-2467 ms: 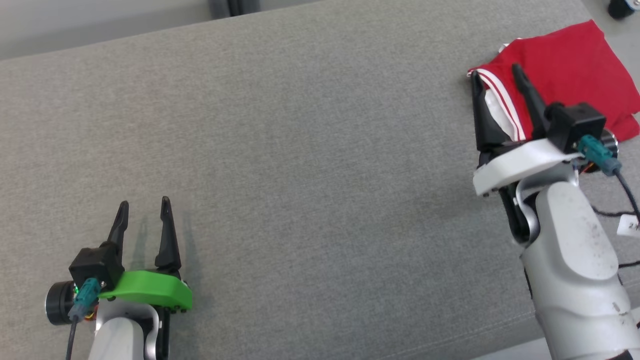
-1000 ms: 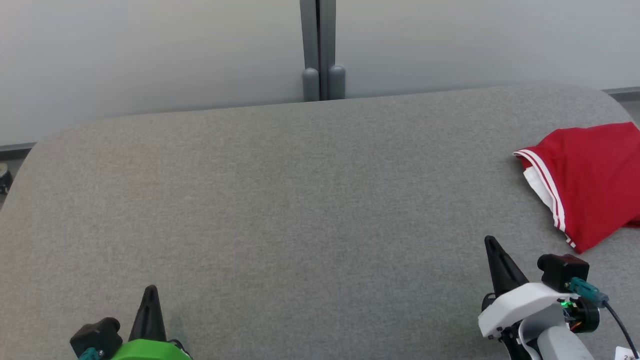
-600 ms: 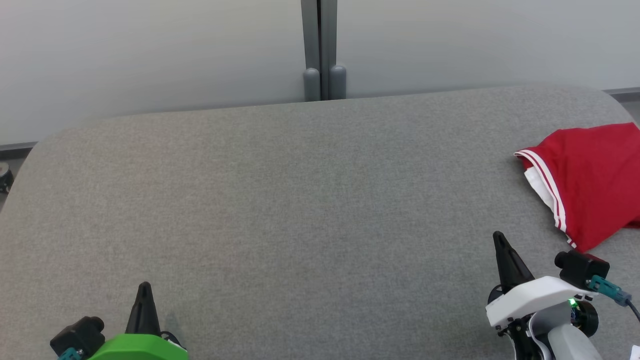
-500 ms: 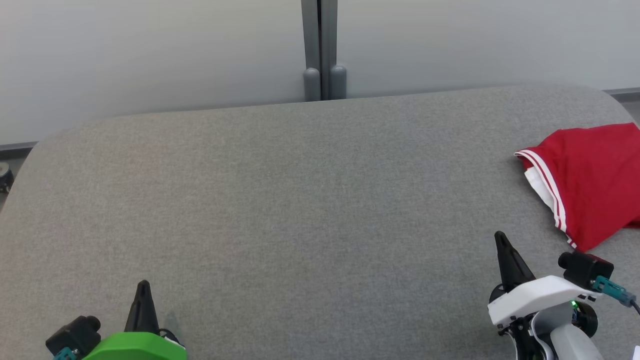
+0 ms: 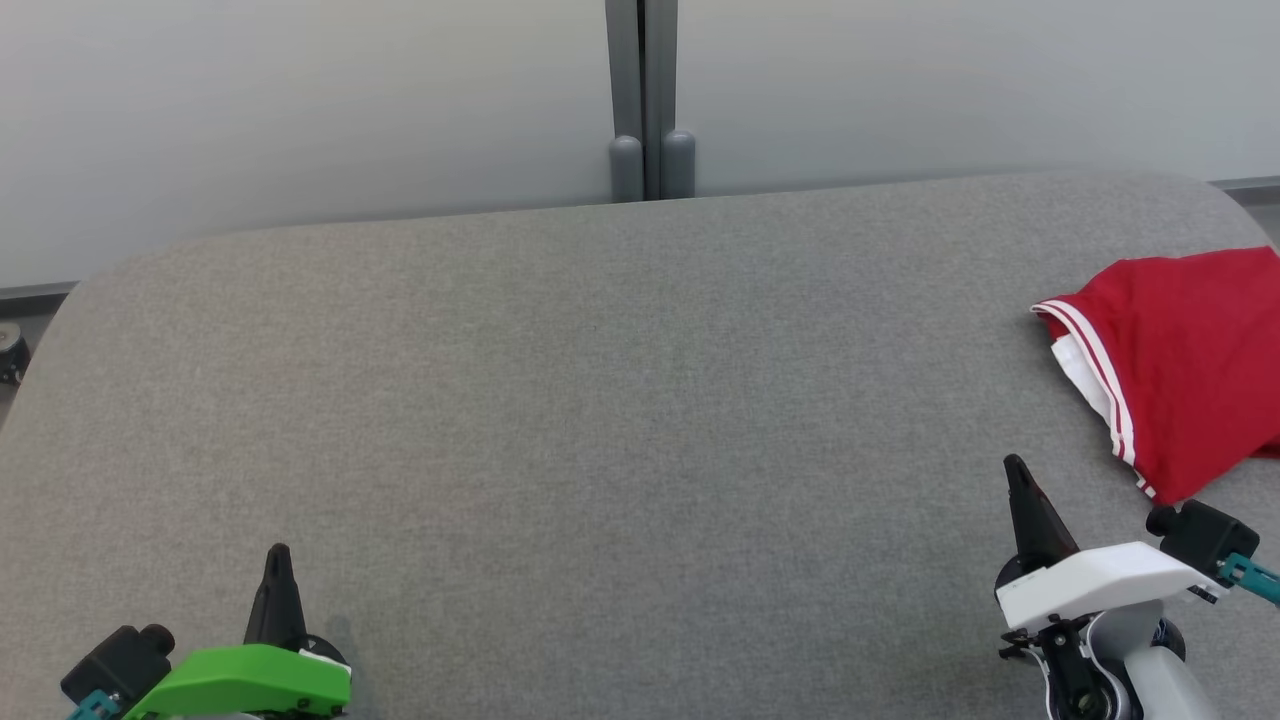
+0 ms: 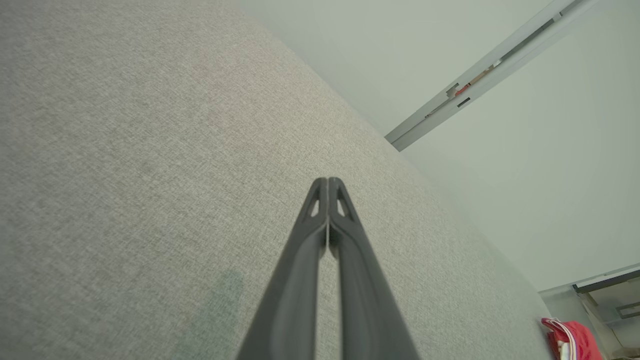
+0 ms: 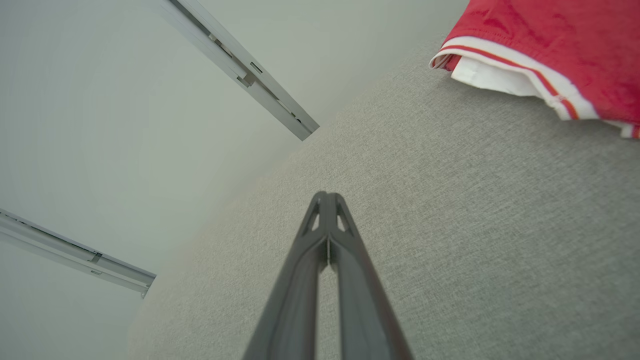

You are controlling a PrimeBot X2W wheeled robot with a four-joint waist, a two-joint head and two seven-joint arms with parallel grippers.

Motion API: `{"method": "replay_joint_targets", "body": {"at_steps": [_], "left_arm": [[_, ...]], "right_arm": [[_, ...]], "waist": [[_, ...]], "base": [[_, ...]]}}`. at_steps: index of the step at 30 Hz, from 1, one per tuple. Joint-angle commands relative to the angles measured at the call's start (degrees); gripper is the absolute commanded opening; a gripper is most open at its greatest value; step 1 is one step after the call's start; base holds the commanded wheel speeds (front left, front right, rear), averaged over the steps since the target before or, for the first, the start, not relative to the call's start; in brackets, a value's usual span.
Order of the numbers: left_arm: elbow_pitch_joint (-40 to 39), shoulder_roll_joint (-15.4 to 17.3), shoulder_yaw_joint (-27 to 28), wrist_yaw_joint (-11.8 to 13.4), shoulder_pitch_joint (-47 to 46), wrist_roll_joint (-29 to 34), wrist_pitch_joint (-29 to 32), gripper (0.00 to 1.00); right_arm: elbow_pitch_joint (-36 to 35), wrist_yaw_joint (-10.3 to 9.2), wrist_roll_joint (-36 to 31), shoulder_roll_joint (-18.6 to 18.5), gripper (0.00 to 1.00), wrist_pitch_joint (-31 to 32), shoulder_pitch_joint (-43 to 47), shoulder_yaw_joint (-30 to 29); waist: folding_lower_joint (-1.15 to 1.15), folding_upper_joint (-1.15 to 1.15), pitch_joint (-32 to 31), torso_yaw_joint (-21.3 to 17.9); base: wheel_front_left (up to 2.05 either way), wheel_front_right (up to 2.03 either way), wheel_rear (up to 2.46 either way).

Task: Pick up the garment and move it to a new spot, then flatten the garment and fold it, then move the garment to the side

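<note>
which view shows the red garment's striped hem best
Right wrist view: the garment is close, its hem sharp. Head view shows it smaller, cut off at the right; left wrist view catches a tiny distant scrap.

A plain indoor test space, closer to a lab or office than a home: a wide work surface (image 5: 600, 400) covered in grey woven fabric, corners rounded, stands against bare pale partition panels (image 5: 300, 110) joined by a grey metal post (image 5: 645, 90), with a dark skirting strip (image 5: 1250, 184) at floor level
</note>
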Motion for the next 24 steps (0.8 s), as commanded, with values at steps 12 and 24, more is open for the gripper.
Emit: {"method": "replay_joint_targets", "body": {"at_steps": [12,24], "left_arm": [[-2.06,0.41,0.83,0.11,-2.40,-9.32,2.47,0.00],[-3.05,0.46,1.30,0.17,-2.99,-16.74,4.54,0.00]], "right_arm": [[-2.33,-0.03,9.68,-0.37,0.00,2.53,0.22,-1.09],[-3.42,-0.04,17.35,-0.42,0.00,4.60,0.48,-1.86]], "waist": [[0.00,0.00,0.01,0.14],[0.00,0.00,0.02,0.28]], "base": [[0.00,0.00,0.00],[0.00,0.00,0.00]]}}
